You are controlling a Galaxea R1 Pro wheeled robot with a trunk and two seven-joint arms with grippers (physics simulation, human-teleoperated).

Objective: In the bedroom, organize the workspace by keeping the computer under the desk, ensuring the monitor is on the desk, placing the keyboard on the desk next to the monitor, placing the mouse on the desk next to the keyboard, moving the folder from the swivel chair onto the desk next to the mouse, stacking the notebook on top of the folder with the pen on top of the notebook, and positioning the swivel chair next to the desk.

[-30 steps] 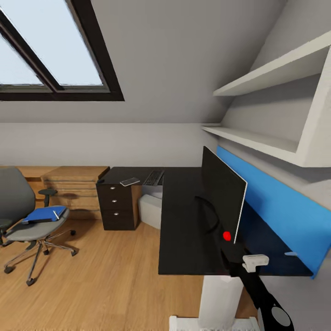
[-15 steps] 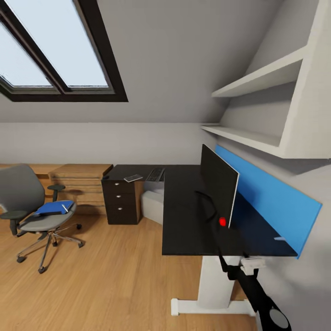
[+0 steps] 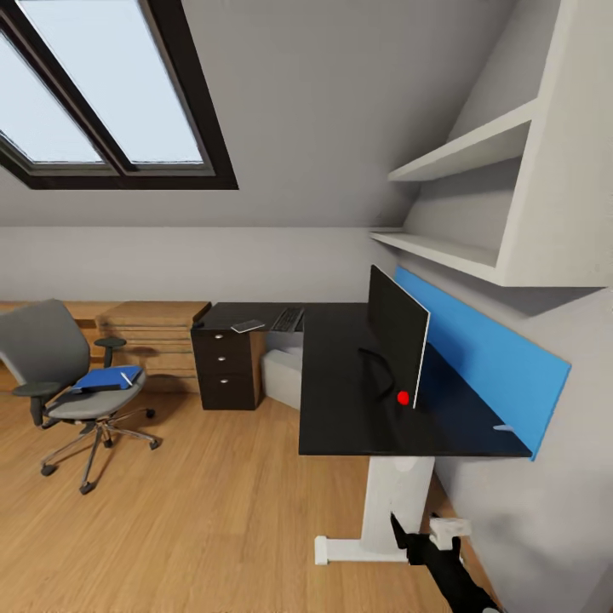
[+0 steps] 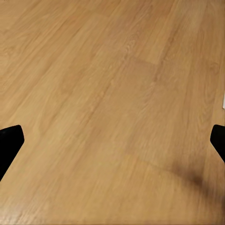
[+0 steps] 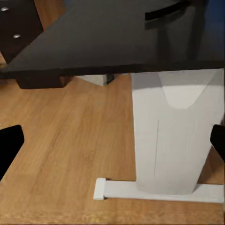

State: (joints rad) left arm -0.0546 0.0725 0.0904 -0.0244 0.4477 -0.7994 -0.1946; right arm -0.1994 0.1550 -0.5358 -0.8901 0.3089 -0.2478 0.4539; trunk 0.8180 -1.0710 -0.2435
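Below you, your right gripper (image 3: 426, 545) hangs with jaws spread and empty by the long black desk (image 3: 340, 400); your left gripper (image 4: 112, 140) is likewise spread. You look between steps: next, drive to the grey swivel chair (image 3: 64, 375) and its flat blue folder (image 3: 106, 378).

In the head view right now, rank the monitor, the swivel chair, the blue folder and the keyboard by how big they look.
1. swivel chair
2. monitor, looks smaller, though seen edge-on
3. folder
4. keyboard, farther off, so its last place is unsure
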